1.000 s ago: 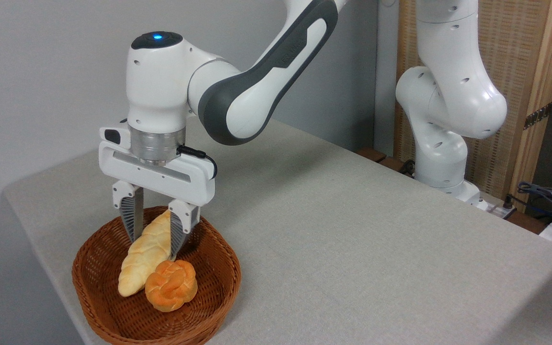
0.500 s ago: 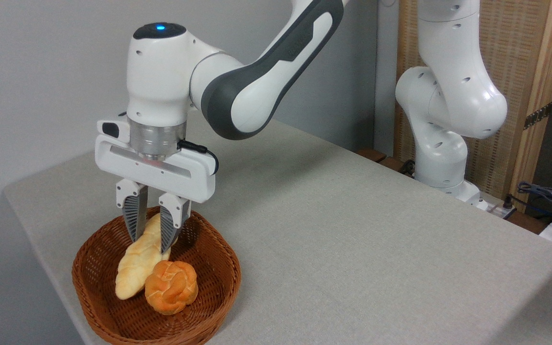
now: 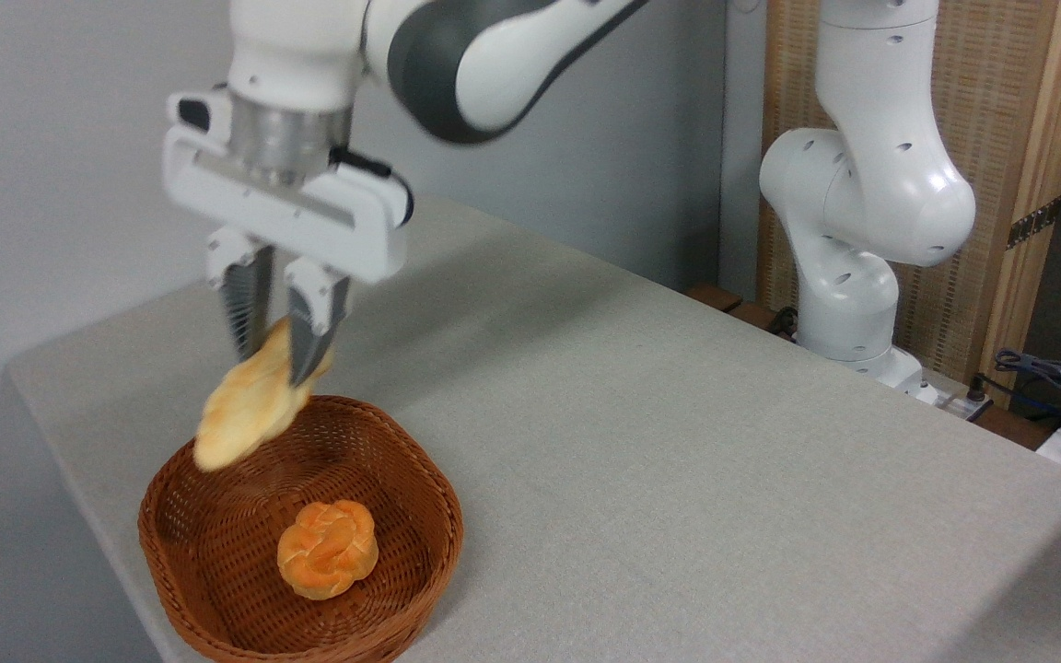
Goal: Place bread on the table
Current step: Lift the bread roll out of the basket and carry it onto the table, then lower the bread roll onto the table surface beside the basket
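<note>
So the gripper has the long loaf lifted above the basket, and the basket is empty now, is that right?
Not quite. The camera view shows the gripper holding the loaf above the basket, but the basket is not empty: a round orange roll lies in it.

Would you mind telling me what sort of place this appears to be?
Probably a robotics lab: a Franka arm bolted beside a cloth-covered table, loose cables at the right, and its gripper lifting bread.
</note>
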You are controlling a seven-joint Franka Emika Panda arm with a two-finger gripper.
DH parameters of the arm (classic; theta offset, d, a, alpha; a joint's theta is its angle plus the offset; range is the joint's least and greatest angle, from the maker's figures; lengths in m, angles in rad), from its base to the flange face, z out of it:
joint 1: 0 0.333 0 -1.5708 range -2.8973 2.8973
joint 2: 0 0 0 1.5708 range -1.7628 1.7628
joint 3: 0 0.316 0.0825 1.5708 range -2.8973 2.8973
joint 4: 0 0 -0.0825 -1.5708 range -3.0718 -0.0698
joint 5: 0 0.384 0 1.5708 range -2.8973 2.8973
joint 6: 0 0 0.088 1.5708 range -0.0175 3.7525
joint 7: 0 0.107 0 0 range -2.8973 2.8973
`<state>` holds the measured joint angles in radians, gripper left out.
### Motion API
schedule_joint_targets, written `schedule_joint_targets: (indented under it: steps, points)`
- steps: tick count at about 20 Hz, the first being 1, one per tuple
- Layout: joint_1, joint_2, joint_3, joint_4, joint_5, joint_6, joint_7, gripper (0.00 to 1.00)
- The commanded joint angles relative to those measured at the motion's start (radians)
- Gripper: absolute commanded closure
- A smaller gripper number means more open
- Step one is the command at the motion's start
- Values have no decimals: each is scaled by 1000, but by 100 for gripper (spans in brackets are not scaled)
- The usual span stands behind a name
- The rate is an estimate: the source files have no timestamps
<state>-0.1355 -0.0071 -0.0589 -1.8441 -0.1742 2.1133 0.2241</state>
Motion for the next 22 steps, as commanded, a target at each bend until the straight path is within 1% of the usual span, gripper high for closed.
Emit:
schedule_joint_targets:
  steps: [1, 2, 4, 5, 6, 7, 8, 9, 10, 11, 12, 13, 15, 22]
  points:
    - [-6, -155, 13, -102, -11, -212, 258, 56]
    - [-6, -180, 13, -127, -7, -252, 306, 56]
    - [-10, -233, 13, -197, 25, -269, 374, 55]
    - [-24, -247, 13, -233, 47, -268, 385, 49]
    - [-47, -249, 13, -260, 77, -268, 386, 46]
    - [-65, -248, 13, -280, 111, -265, 386, 45]
    - [-81, -243, 13, -302, 134, -263, 385, 39]
    - [-87, -241, 13, -316, 140, -263, 383, 20]
    - [-87, -238, 13, -326, 140, -263, 385, 17]
    - [-87, -232, 13, -337, 140, -257, 385, 16]
    - [-87, -222, 11, -337, 140, -257, 385, 10]
    - [-88, -218, 11, -337, 140, -256, 385, 1]
    - [-95, -212, 11, -337, 140, -254, 385, 0]
    - [-95, -203, 11, -333, 142, -254, 383, 0]
